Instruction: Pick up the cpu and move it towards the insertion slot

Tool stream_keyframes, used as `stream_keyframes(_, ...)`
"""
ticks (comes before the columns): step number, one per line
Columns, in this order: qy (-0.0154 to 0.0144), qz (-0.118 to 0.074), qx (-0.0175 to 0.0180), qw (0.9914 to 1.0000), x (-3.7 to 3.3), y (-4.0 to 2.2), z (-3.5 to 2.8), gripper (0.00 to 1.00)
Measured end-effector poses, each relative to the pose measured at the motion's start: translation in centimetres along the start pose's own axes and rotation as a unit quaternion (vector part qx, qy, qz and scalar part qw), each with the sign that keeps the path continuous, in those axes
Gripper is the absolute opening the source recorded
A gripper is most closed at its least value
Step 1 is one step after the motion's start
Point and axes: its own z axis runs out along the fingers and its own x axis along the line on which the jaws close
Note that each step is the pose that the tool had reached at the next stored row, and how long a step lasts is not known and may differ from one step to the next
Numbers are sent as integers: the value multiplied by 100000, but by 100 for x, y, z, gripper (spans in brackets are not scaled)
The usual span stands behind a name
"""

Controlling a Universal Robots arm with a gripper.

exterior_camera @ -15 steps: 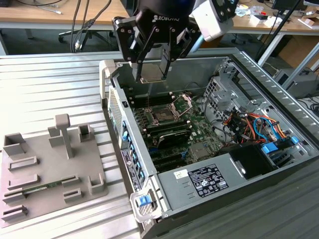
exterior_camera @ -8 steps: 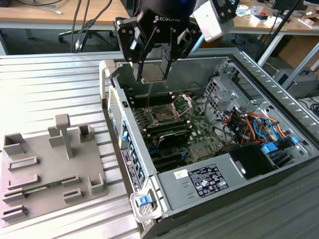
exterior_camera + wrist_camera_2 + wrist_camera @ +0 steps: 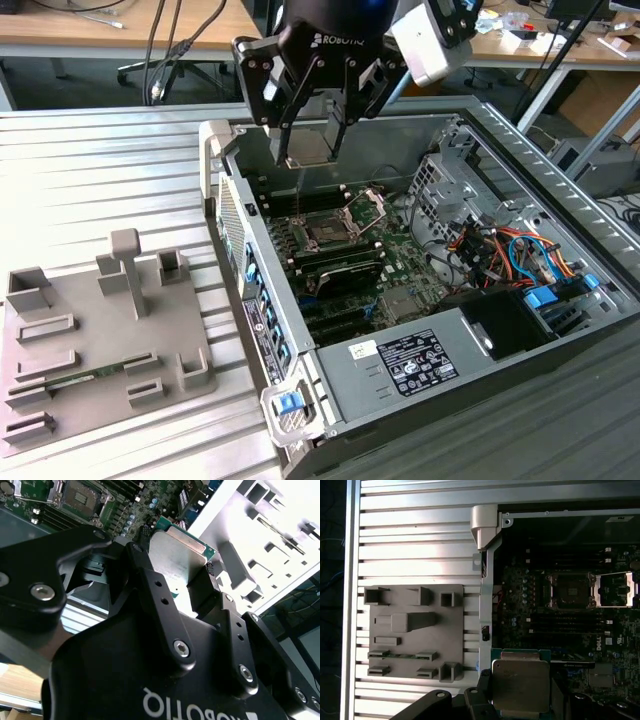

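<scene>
The end effector (image 3: 313, 152) grips the cpu (image 3: 312, 148) by its edges (keeping it flat, metal top showing), suspended above the open computer case (image 3: 560, 190), short of the insertion slot (image 3: 328, 230).

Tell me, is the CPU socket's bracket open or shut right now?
Open. The bracket is swung off to the side of the socket, whose dark square middle lies bare; the cpu is held in the gripper.
</scene>
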Motion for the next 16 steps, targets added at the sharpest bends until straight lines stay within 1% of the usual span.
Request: stream_keyframes(16, 0, -1, 12, 100000, -45, -1, 19, 55)
